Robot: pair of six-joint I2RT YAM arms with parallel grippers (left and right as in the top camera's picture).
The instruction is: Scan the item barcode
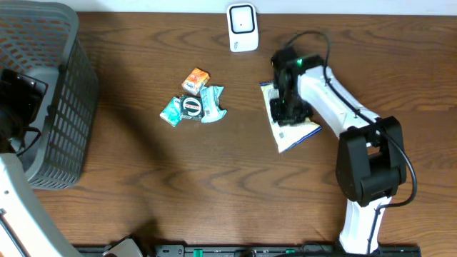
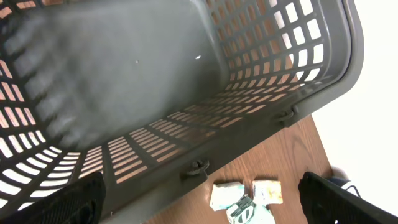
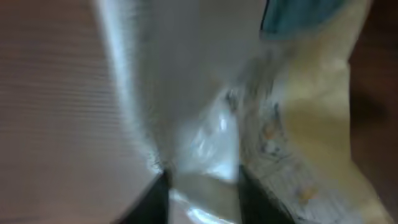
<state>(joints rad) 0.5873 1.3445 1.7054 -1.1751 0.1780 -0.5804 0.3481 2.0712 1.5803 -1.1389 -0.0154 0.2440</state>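
**A shop checkout being mocked up on a robotics bench**

A white tabletop barcode scanner (image 1: pixel 243 27) is standing at the far edge of a dark wood-grain table (image 1: pixel 178 193), much as one would be sitting on a till counter. A grey plastic shopping basket (image 1: pixel 71 107) with slotted walls is occupying the left end. A small heap of wrapped snack packets (image 1: pixel 193 103) is lying mid-table, and a larger flat pouch (image 1: pixel 293 137) is lying to their right. All this is pointing to retail. Yet a white-and-black robot arm (image 1: pixel 332 96) is reaching over the goods from the near edge, and only a plain pale surface (image 2: pixel 373 124) is showing past the table, so this is looking like a lab set-up rather than a real shop.
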